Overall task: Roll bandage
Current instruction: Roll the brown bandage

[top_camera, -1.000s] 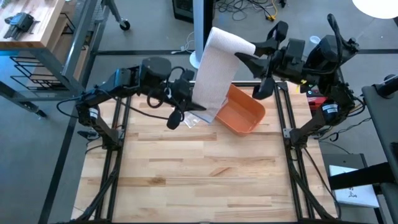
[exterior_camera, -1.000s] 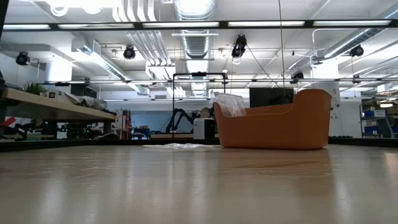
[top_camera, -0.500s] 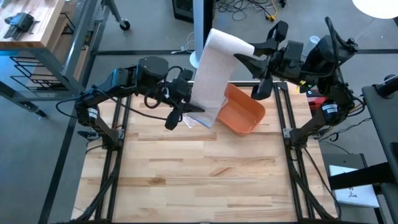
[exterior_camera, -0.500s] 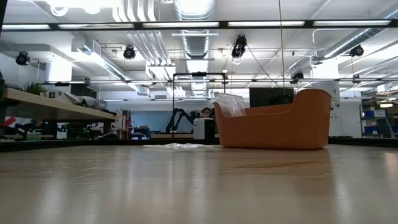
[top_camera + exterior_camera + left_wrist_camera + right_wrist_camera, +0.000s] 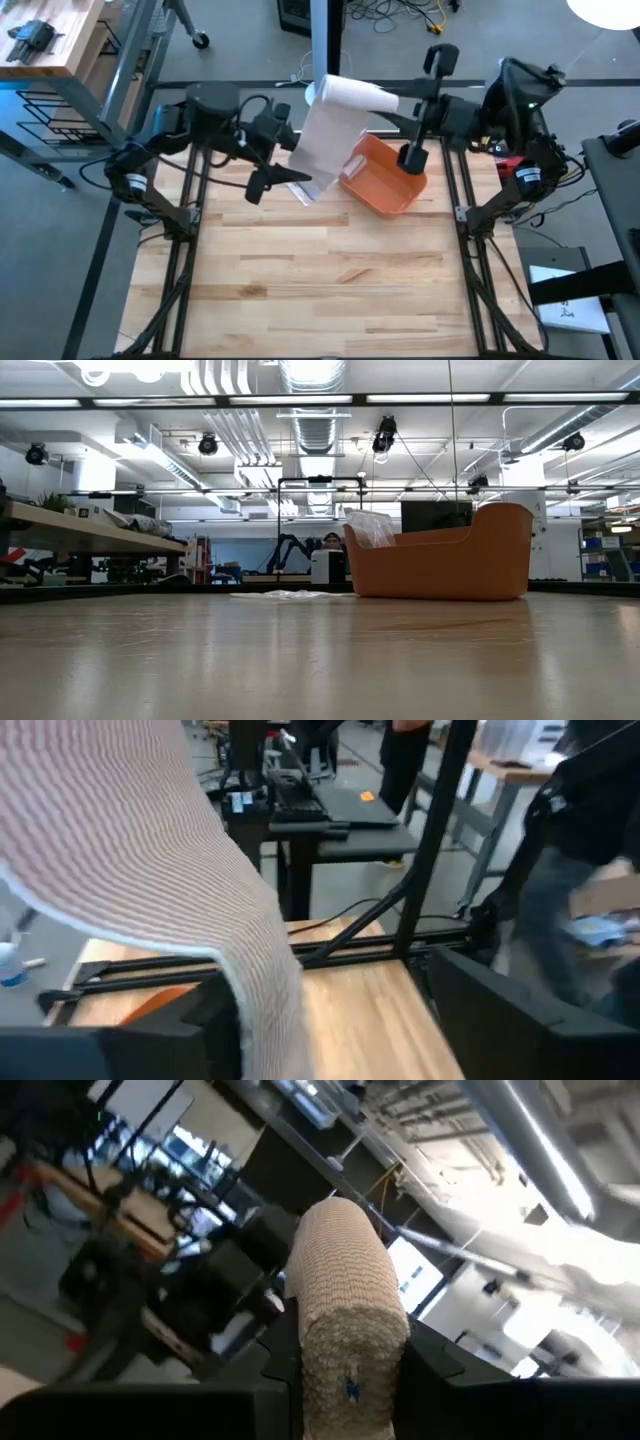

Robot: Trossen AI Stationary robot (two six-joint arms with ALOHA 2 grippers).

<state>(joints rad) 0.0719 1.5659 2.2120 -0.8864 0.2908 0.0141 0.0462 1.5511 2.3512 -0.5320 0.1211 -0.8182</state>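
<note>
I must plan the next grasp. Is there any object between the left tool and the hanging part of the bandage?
Nothing visible does. The left tool is open right beside the hanging strip of the bandage, which passes between its fingers in the left wrist view. The right tool holds the rolled end up above the orange bin.

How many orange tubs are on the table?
1. The orange tub sits at the far side of the wooden table, toward the right arm, partly under the hanging bandage. The low view shows only this one too.
</note>
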